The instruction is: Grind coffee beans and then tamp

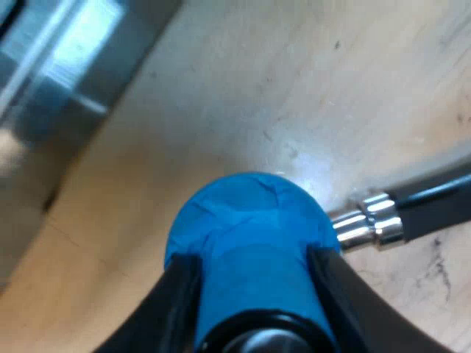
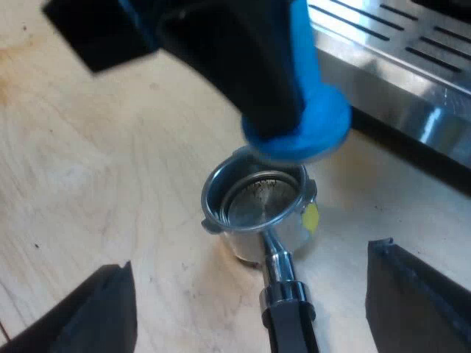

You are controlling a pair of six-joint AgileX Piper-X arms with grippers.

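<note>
- Tamper (image 1: 250,235), blue, pinched between the left gripper's (image 1: 254,272) fingers, hangs tilted over the holder's (image 2: 246,246) rim.
- The holder stands on the wooden table (image 2: 88,162) beside the espresso machine (image 2: 412,66).
- Right gripper (image 2: 250,257), jaws spread wide, straddles the holder's handle, gripping nothing.
- Risk: an off-centre press could catch the rim and tip the unheld holder.
- No legible writing; one yellow mark on the holder's side.

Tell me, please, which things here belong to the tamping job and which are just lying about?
In the job: blue tamper, gripped by the left gripper; metal holder under it; espresso machine.
Just there: wooden table; yellow mark on the holder.
</note>
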